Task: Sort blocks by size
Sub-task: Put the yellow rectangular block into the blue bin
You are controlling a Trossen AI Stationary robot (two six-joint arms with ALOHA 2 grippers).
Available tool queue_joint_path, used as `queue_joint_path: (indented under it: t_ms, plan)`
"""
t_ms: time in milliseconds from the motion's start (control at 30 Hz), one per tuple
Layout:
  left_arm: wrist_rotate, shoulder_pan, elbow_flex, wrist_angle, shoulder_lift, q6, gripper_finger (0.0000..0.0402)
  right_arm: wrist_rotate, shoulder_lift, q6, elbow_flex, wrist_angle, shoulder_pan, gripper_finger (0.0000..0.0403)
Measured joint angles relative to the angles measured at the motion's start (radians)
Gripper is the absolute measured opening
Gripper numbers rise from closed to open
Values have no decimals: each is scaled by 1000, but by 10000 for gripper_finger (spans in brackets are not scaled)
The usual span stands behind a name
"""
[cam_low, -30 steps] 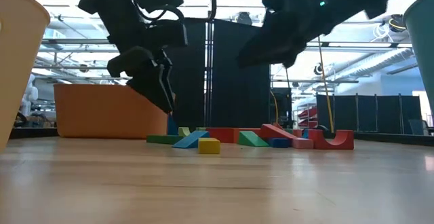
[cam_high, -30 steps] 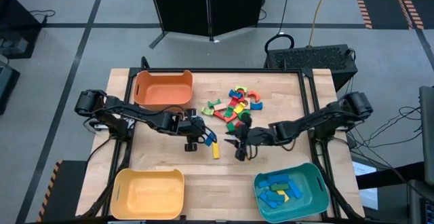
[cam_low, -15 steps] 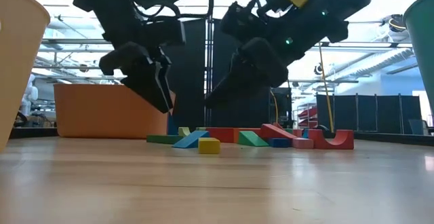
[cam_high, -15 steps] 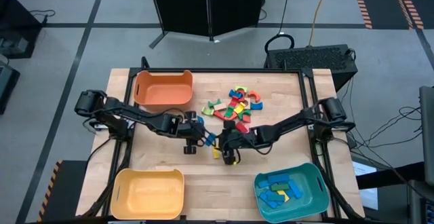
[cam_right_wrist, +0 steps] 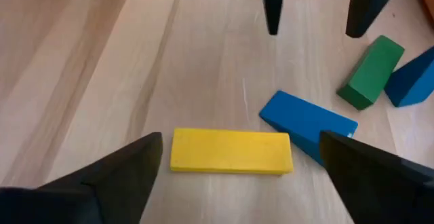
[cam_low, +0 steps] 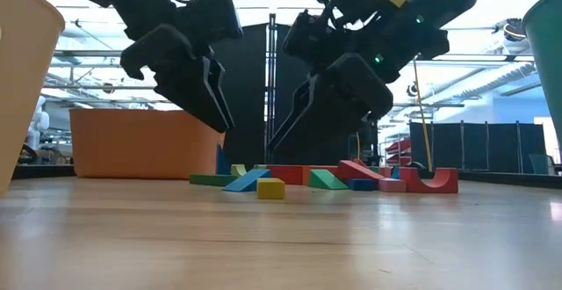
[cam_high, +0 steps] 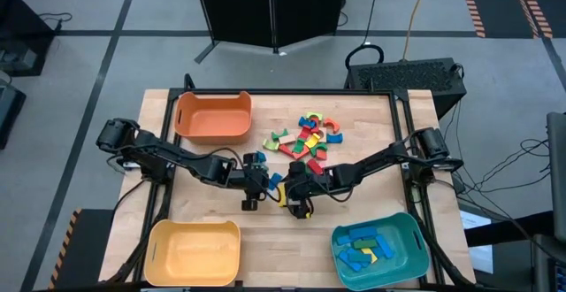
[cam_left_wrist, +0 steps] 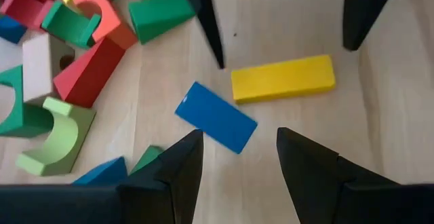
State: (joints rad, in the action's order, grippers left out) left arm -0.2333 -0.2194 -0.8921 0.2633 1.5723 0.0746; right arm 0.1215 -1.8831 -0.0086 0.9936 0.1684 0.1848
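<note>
Blocks (cam_high: 363, 246) fill only the teal bin (cam_high: 411, 239); orange bin (cam_high: 212, 117) bare; both end effectors released.

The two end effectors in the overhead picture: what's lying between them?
In the high view, a yellow bar and a blue block lie between the left end effector and the right end effector, on the table.

Orange bin (cam_high: 213, 117), yellow bin (cam_high: 193, 252), teal bin (cam_high: 380, 249)
</note>
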Motion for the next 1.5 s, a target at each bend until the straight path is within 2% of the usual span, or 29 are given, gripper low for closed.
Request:
queue_joint_path:
  t_ms: [333,533,700,1067,1500]
  plan:
    - [0,-5,0,-20,0,1,189,7,-80,54,0,69,-4,399]
    - [4,-8,0,-15,0,24,189,6,-81,82,0,83,-12,399]
    - [4,-10,0,-15,0,23,189,-47,-92,102,0,90,-26,400]
    - [5,-10,0,-16,0,23,189,-56,-101,110,0,90,-35,400]
    - [5,-10,0,-18,0,23,189,-41,-101,105,0,61,-35,352]
